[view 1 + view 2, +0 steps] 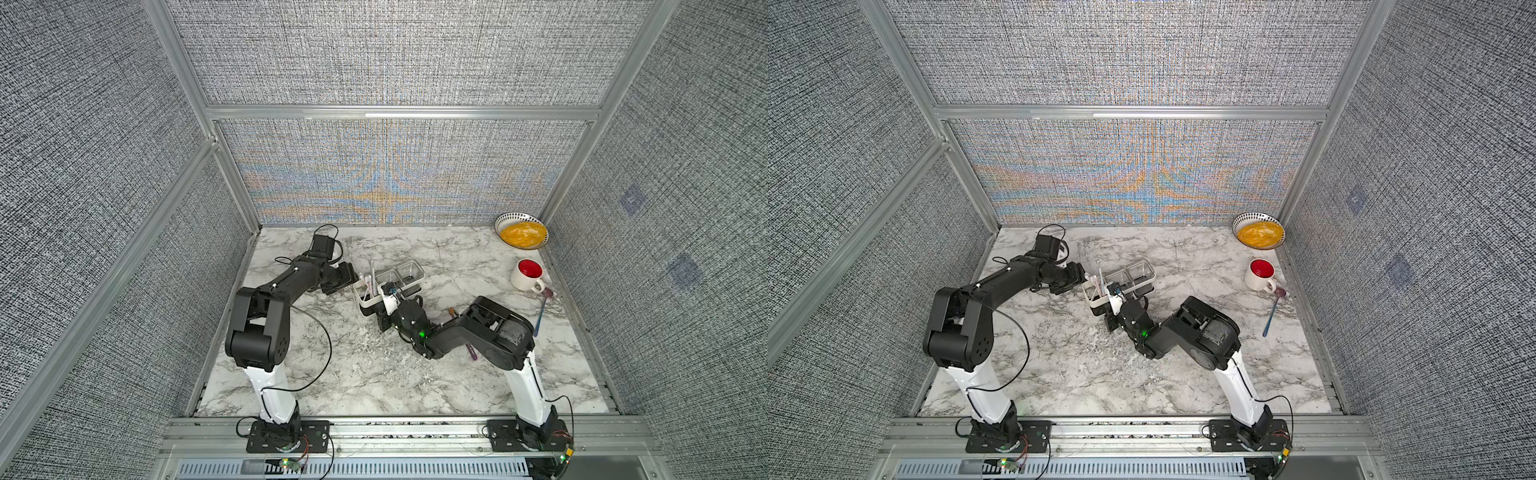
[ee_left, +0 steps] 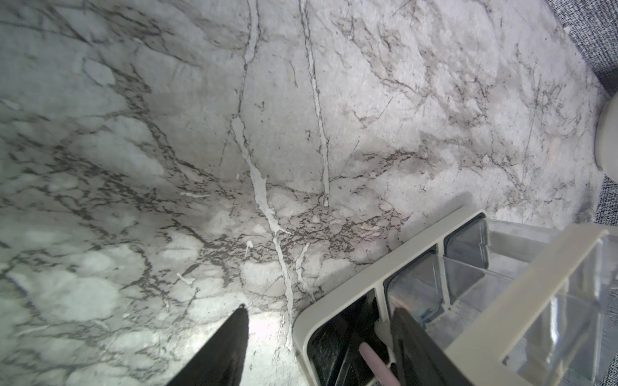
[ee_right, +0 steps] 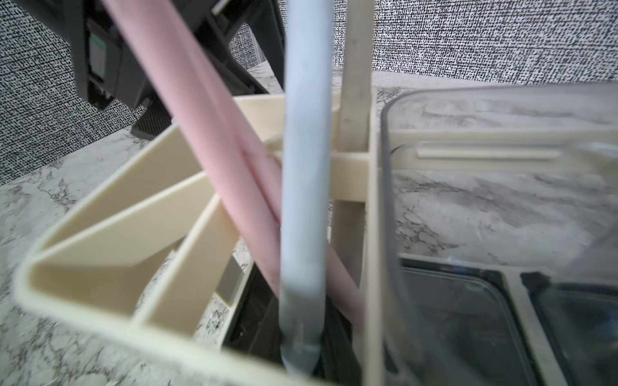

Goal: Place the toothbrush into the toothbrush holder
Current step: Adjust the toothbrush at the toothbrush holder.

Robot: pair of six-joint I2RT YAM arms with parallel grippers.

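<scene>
The white toothbrush holder (image 1: 365,306) (image 1: 1095,304) stands mid-table, two clear cups in it. Several toothbrushes stand in its end section with the diagonal bar (image 3: 127,217). The pale blue toothbrush (image 3: 302,200) stands upright there, and my right gripper (image 1: 388,291) (image 3: 301,364) is shut on its lower handle from the holder's near side. Two pink brushes (image 3: 214,133) and a white one (image 3: 357,83) lean beside it. My left gripper (image 1: 347,277) (image 2: 321,309) is open and beside the holder's (image 2: 334,300) end corner, both fingers (image 2: 234,344) outside over the marble.
At the back right are a white mug with a red inside (image 1: 528,274) and a bowl of yellow food (image 1: 521,230). A blue spoon (image 1: 541,313) lies near the right wall. A purple item (image 1: 473,354) lies under my right arm.
</scene>
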